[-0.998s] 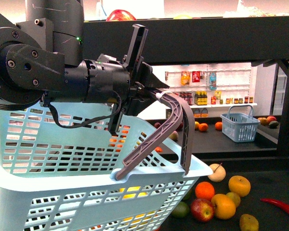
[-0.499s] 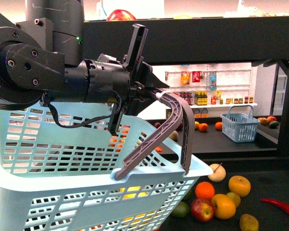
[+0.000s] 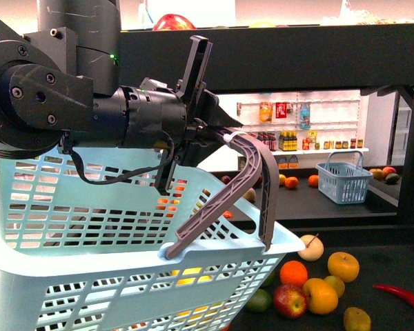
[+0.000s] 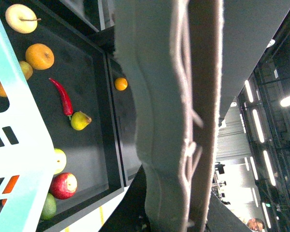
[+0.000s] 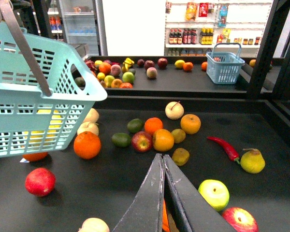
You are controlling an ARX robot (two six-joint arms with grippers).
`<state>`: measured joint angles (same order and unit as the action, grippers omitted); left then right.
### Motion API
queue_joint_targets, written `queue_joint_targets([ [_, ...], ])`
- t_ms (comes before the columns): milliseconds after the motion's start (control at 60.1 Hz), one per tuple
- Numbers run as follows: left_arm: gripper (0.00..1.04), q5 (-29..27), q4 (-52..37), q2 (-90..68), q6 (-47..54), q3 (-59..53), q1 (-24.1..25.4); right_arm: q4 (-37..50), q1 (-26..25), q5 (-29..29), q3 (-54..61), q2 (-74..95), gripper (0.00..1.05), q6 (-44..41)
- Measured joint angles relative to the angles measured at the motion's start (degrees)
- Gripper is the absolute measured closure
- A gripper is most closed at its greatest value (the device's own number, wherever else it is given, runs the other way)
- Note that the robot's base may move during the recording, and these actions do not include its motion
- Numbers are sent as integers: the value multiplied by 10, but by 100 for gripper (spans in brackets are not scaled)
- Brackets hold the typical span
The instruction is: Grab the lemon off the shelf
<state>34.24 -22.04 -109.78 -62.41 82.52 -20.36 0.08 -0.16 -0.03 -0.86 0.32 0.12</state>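
Front view: basically nothing's changed from half a second back, the left end effector is still clamped on the grey handle of the light blue basket. The lemon (pretty sure it's the small yellow one, half hidden) sits on the black shelf in the fruit pile past the basket's corner. Left wrist view is mostly that handle up close, with the dark tier and a red chili beyond. Right wrist view: right end effector has its fingers pressed together over the tier, white wall shelves of bottles and a small blue basket at the back.
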Motion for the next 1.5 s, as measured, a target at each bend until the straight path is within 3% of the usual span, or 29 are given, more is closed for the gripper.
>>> queue_joint_targets([
  [116,96,0,0,0,0,0,0,0,0,0,0,0,69,0],
  [333,96,0,0,0,0,0,0,0,0,0,0,0,34,0],
  [499,96,-59,34,0,18,4,-4,0,0,0,0,0,6,0],
  [732,96,-130,20,-2,9,18,2,0,0,-1,0,0,7,0],
  [848,96,-208,-14,-5,-12,23,16,0,0,-1,0,0,7,0],
  [965,96,-307,-101,-10,-66,19,49,0,0,-1,0,0,7,0],
  [1065,96,-343,-168,-9,-91,4,82,0,0,-1,0,0,7,0],
  [1281,96,-350,-260,-9,-120,-45,150,0,0,-1,0,0,7,0],
  [1497,96,-311,-339,-9,-153,-81,236,0,0,-1,0,0,7,0],
])
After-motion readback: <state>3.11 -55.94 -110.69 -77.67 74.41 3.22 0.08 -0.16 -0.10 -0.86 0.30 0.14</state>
